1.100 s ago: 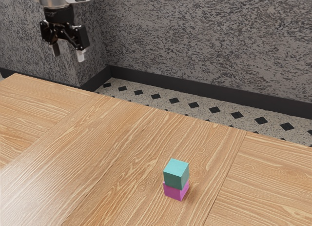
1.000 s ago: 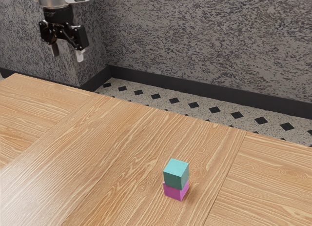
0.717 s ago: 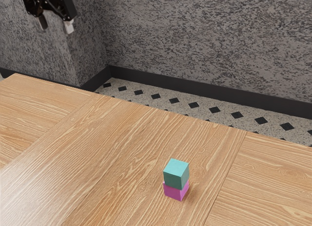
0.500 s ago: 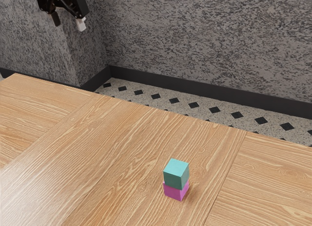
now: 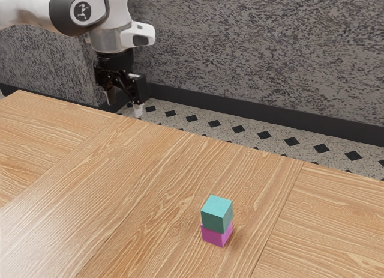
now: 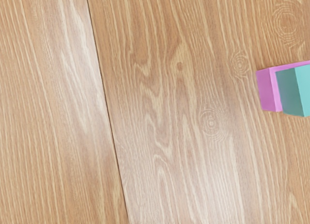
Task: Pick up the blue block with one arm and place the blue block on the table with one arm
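Holds the hand (image 5: 125,105) wide, pointing down, with its 2 fingers (image 5: 138,111) well apart. In the exterior view, hangs it just above the line of the tabletop's (image 5: 150,188) far edge, toward that view's left; can't tell whether over the wood or past it. See the blue block (image 5: 216,215) resting on a pink block (image 5: 216,234), well in from the far edge and well apart from the hand. See both blocks between 2 seams (image 5: 277,221), closer to the seam on the exterior view's right. In the wrist view, see a strip of pink top bare beside the blue block.
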Robot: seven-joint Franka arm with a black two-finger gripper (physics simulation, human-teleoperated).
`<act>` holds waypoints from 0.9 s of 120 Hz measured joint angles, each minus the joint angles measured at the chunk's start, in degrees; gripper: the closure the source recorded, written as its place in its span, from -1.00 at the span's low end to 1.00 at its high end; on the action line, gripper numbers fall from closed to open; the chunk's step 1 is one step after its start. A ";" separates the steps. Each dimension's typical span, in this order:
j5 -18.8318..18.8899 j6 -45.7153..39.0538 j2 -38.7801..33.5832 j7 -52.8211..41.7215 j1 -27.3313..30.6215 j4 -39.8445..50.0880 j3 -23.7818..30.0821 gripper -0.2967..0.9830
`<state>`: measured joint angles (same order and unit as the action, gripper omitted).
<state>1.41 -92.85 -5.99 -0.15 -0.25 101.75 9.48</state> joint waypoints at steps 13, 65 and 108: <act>-0.11 -8.50 0.05 -0.04 6.12 8.65 6.72 -0.54; -3.66 -24.23 4.45 5.44 6.63 13.92 14.83 -0.54; -1.87 -27.05 11.23 9.86 0.55 12.71 15.58 -0.54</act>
<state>-0.46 -119.90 5.25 9.71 0.30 114.45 25.05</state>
